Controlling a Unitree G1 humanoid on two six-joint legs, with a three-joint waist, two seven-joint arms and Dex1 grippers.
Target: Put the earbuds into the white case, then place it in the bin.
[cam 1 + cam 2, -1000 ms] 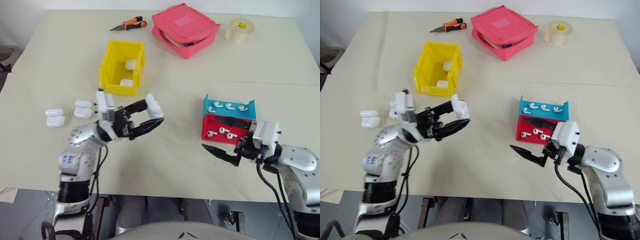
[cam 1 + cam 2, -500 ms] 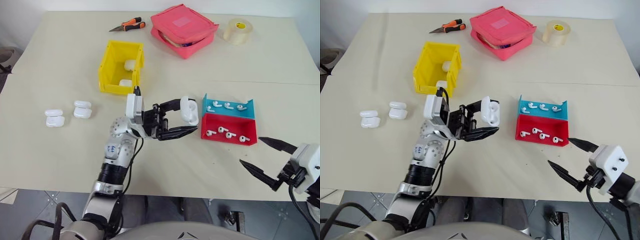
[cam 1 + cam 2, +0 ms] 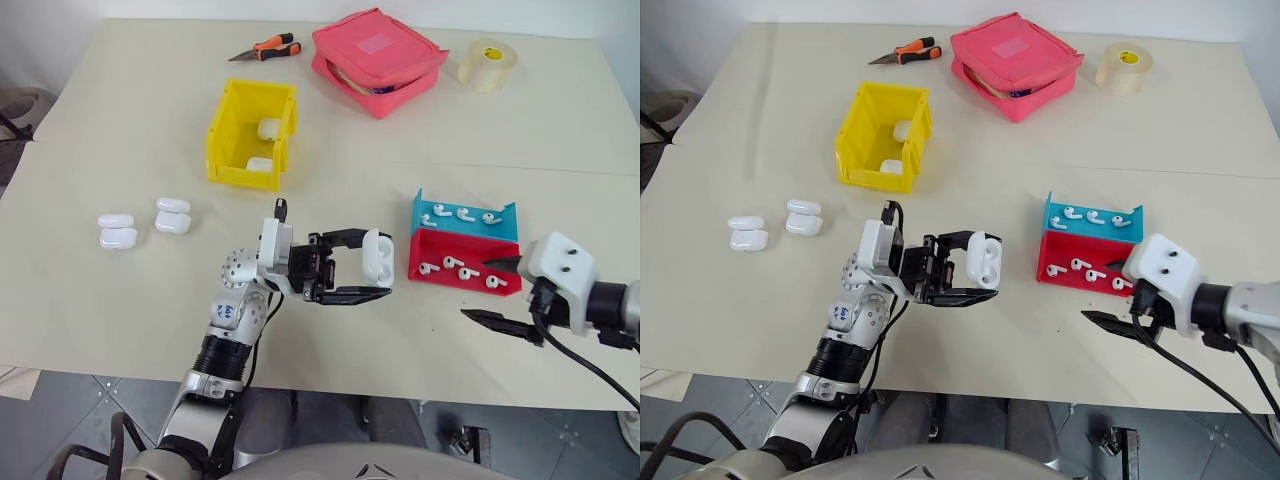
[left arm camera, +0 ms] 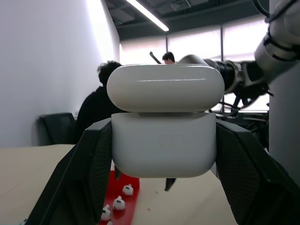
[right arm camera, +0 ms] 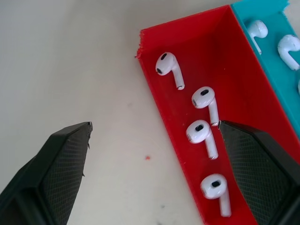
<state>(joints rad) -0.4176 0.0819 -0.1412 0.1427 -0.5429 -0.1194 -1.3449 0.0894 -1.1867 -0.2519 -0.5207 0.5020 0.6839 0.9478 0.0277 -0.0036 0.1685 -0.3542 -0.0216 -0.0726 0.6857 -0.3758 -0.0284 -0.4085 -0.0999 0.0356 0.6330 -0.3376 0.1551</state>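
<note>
Above the table, the left gripper (image 3: 366,272) clamps the white case (image 3: 376,257) (lid up) — the right gripper (image 3: 497,290) gapes over the red tray (image 5: 197,56); the earbuds (image 5: 206,101) remain unloaded, the bin (image 3: 232,135) step untouched.

Glossy white plastic case (image 4: 164,122); textured matt black fingers (image 5: 56,164).

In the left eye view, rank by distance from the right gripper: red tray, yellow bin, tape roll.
From the right gripper:
1. Shallow red plastic tray, right beside it, holding earbuds.
2. Roll of clear tape, at the table's far edge; nearer than the bin.
3. Bright yellow plastic bin, far across on the left.
</note>
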